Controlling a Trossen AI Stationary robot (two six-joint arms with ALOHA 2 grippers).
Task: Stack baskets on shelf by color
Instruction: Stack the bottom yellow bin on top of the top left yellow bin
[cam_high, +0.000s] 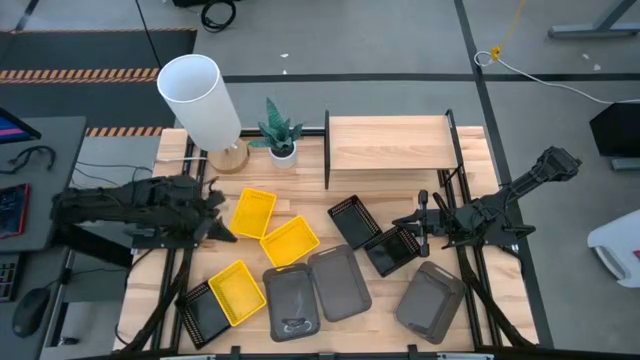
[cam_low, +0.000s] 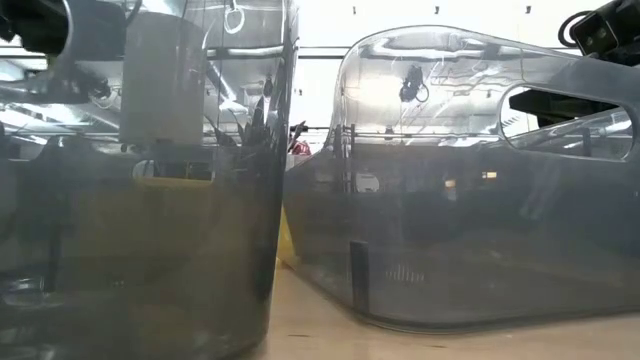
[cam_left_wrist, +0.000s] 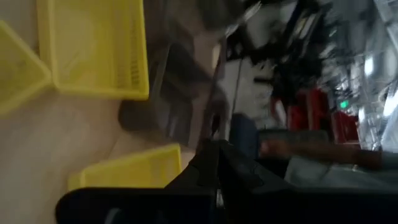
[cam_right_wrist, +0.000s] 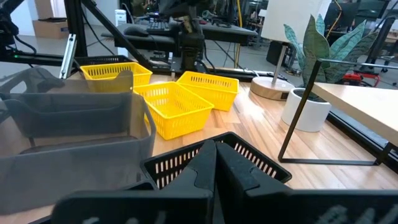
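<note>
Three yellow baskets lie left of centre on the table (cam_high: 254, 212) (cam_high: 289, 241) (cam_high: 237, 291). Two black mesh baskets (cam_high: 352, 220) (cam_high: 392, 250) sit below the shelf (cam_high: 390, 143), a third at the near left (cam_high: 203, 315). Three dark grey baskets rest along the near edge (cam_high: 292, 300) (cam_high: 338, 283) (cam_high: 430, 300). My left gripper (cam_high: 222, 222) hovers shut just left of the yellow baskets (cam_left_wrist: 93, 50). My right gripper (cam_high: 405, 228) is shut above the right black mesh basket (cam_right_wrist: 249, 155). The shelf's top holds nothing.
A white lamp on a wooden base (cam_high: 205, 100) and a small potted plant (cam_high: 281, 135) stand at the far edge, left of the shelf. In the low view two grey baskets (cam_low: 150, 250) (cam_low: 480, 200) fill the foreground. Bare wood shows between plant and yellow baskets.
</note>
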